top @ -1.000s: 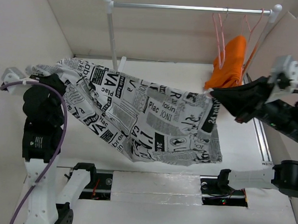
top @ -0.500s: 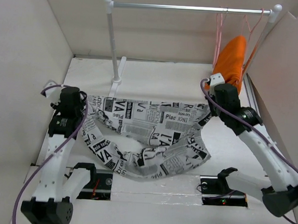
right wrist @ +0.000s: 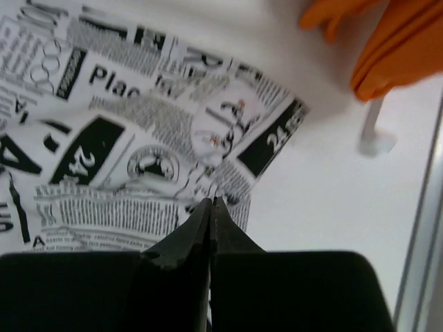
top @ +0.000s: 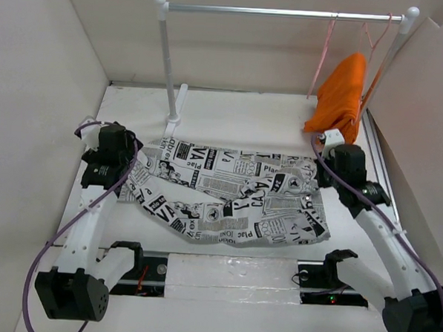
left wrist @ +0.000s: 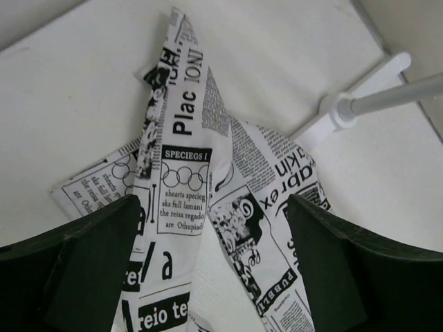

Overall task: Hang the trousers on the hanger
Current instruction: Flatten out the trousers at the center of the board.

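The trousers, white with black newspaper print, lie spread flat on the white table. My left gripper hovers over their left end. Its jaws stand wide open in the left wrist view, with only printed cloth lying loose below them. My right gripper is at the trousers' right edge, shut, its tips holding nothing above the cloth. The hanger, thin and pale pink, hangs from the right part of the rail, far from both grippers.
A white clothes rack spans the back, with its rail, left post and foot. A plain orange cloth hangs on a redder hanger beside the pink one. White walls close in left and right.
Both arms came down and laid the trousers, held stretched in the air a second ago, onto the table. My left gripper opened and let go of its end.
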`<state>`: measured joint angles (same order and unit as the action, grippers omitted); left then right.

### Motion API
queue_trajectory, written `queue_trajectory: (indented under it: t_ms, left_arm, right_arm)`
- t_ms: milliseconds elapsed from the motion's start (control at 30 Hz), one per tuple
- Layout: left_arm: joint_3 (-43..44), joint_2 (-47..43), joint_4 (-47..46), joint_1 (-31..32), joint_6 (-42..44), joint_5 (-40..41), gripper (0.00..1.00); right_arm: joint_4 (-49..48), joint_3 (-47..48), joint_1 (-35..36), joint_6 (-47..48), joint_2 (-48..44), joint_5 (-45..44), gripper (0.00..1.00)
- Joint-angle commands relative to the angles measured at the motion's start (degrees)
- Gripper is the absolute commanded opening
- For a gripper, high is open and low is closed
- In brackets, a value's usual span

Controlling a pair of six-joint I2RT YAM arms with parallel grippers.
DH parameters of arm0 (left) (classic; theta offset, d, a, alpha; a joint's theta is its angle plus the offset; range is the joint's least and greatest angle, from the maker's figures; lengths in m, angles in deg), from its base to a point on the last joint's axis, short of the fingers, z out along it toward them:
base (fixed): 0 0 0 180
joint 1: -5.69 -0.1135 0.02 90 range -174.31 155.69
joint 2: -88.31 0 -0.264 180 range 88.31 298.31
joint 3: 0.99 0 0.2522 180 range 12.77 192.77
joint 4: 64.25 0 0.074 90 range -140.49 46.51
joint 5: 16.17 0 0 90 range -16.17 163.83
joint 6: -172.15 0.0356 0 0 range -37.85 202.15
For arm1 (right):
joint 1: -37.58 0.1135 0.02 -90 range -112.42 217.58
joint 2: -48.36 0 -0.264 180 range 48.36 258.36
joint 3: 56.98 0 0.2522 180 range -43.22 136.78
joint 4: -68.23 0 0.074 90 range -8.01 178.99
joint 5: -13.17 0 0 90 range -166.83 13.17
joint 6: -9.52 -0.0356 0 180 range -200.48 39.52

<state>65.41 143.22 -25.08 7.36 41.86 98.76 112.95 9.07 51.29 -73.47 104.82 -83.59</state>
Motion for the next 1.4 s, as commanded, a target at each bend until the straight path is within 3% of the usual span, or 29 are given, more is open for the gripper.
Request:
queue_trajectory:
  t_ms: [0, 67, 100, 133, 167, 267, 533, 633, 667, 767, 933, 1067, 1100, 1133, 1167, 1200, 1300, 1333, 1367]
  left_arm:
    - [-3.95, 2.47, -4.75, -0.35, 1.62, -6.89, 0.81]
    - [-4.74, 5.97, -7.02, -0.35, 1.53, -8.57, 0.81]
    - [-4.48, 9.04, -7.56, 0.52, 1.45, -10.06, 0.8]
    - [-4.13, 10.29, -7.48, 0.53, 1.36, -10.07, 0.8]
    - [-3.78, 11.6, -7.39, 1.22, 1.44, -10.07, 0.8]
    - [-4.12, 13.9, -8.0, 3.42, 0.66, -11.46, 0.79]
    - [-15.1, 11.36, -12.49, 3.43, -6.02, -17.72, 0.79]
    - [-17.12, 10.22, -11.44, 1.15, -6.99, -18.25, 0.79]
    - [-17.48, 10.21, -10.83, 0.44, -7.34, -18.34, 0.79]
    - [-17.84, 10.3, -6.87, -1.32, -10.15, -17.9, 0.81]
    - [-18.27, 8.9, -2.13, -1.85, -13.58, -14.74, 0.82]
    - [-17.93, 6.44, 0.86, -1.85, -15.86, -10.44, 0.82]
    - [-17.32, 5.74, 1.83, -1.85, -16.04, -9.82, 0.81]
    - [-15.74, 4.16, 4.27, -1.85, -16.04, -9.2, 0.81]
    - [-14.86, 2.93, 5.69, -1.85, -16.13, -7.63, 0.8]
    - [-14.15, 1.26, 6.49, -1.85, -16.22, -6.48, 0.8]
    - [-10.99, -5.42, 6.51, -1.85, -12.39, -0.94, 0.79]
    - [-8.63, -5.35, 1.8, -1.85, -8.96, -0.32, 0.79]
    - [-8.61, -5.35, 1.75, -1.85, -8.93, 0.73, 0.8]
  right_arm:
    - [-0.64, -7.8, -0.7, -2.16, -5.3, 5.61, 0.0]
    - [-1.51, -13.34, -3.16, -2.52, -7.77, 9.39, 0.0]
    - [-2.04, -14.05, -3.17, -4.96, -7.51, 10.45, 0.24]
    - [-1.26, -14.06, -3.17, -4.98, -7.51, 10.46, 0.24]
    - [-0.56, -13.71, -3.95, -6.2, -6.9, 10.11, 0.5]
    - [-1.24, -14.14, -7.11, -9.02, -3.65, 11.42, 0.71]
    - [-19.69, -21.62, -16.43, -11.92, 11.45, 21.0, 0.74]
    - [-21.81, -21.01, -17.67, -12.8, 15.6, 20.83, 0.68]
    - [-21.91, -20.66, -18.45, -13.07, 15.95, 20.74, 0.4]
    - [-19.8, -17.93, -22.14, -14.12, 16.92, 19.86, 0.0]
    - [-16.73, -14.24, -33.28, -14.21, 15.0, 18.72, 0.0]
    - [-14.71, -12.4, -37.62, -13.69, 11.31, 16.09, 0.0]
    - [-14.18, -11.69, -37.62, -12.47, 10.34, 15.73, 0.06]
    - [-14.09, -11.17, -36.14, -11.5, 9.37, 17.47, 0.19]
    - [-13.48, -10.03, -34.13, -10.79, 7.54, 18.79, 0.39]
    - [-12.95, -9.41, -31.5, -9.57, 6.65, 21.42, 0.47]
    - [-11.53, -9.57, -16.31, -8.32, 3.57, 27.39, 0.56]
    - [-14.58, -10.8, -6.0, -8.41, 2.78, 28.9, 0.54]
    - [-14.61, -10.81, -5.89, -8.41, 2.77, 28.91, 0.47]
